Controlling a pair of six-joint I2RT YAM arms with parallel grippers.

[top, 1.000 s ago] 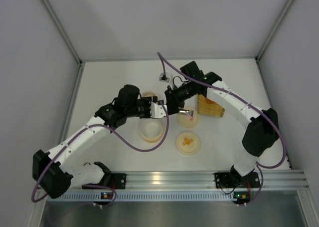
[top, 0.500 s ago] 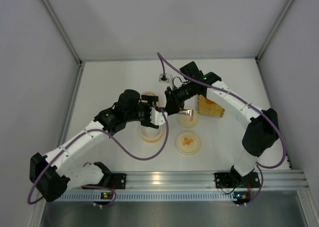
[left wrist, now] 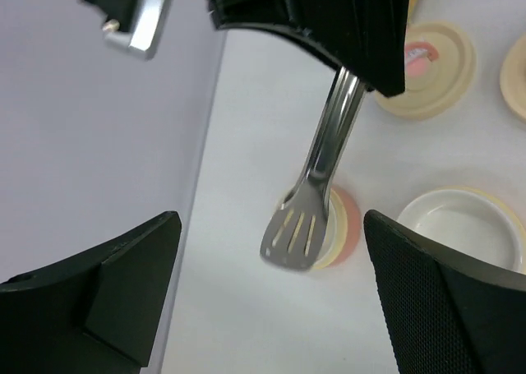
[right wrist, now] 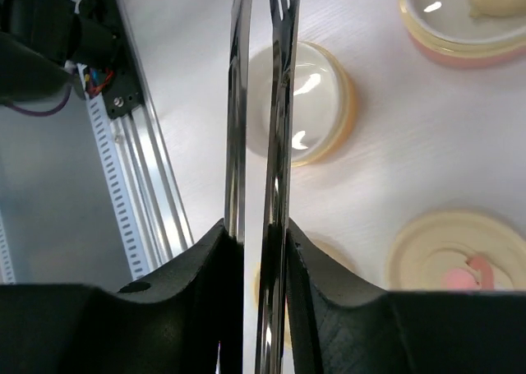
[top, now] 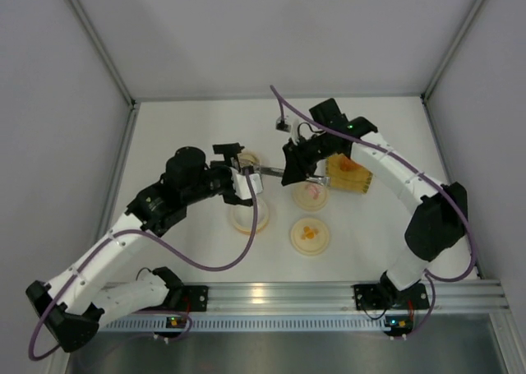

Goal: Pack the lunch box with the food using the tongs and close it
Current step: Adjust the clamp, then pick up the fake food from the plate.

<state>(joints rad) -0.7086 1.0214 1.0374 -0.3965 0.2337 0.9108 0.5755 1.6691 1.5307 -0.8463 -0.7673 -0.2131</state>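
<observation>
Top external view: the two arms meet over mid-table, grippers nose to nose.
Left gripper (top: pixel 239 175): jaws spread wide and holding nothing. In its own wrist view the two fingers (left wrist: pixel 90 304) sit at the lower corners of the frame, well apart.
Between those fingers: the slotted head of the tongs (left wrist: pixel 327 148) shows in the gap and touches neither finger.
Right gripper (right wrist: pixel 256 238): narrow, clamped on the tongs. Both metal arms run up out of its fingers, pressed nearly together.
Tongs, position: held above the table, with the middle in the right gripper and the head pointing at the left gripper.
Under the head: a small pink-rimmed bowl (left wrist: pixel 349 236), partly covered by the head in the left wrist view.
Food, ball: a pale cream ball (right wrist: pixel 493 0) sits inside the pink-rimmed bowl, at the top edge of the right wrist view.
Food, orange chunks: cannot pick them out for certain.
Empty cream bowl (top: pixel 248 218): on the table just on the near side of the left gripper, with a glossy inside.
Pink-marked lid (top: pixel 311 193): flat on the table, close under the right gripper.
Orange-marked lid (top: pixel 311 234): flat, just beside the pink-marked lid and towards the arm bases.
Yellow tray (top: pixel 352 177): on the table by the right forearm, partly hidden by it.
Table (top: pixel 181 136): white, with grey walls on three sides.
</observation>
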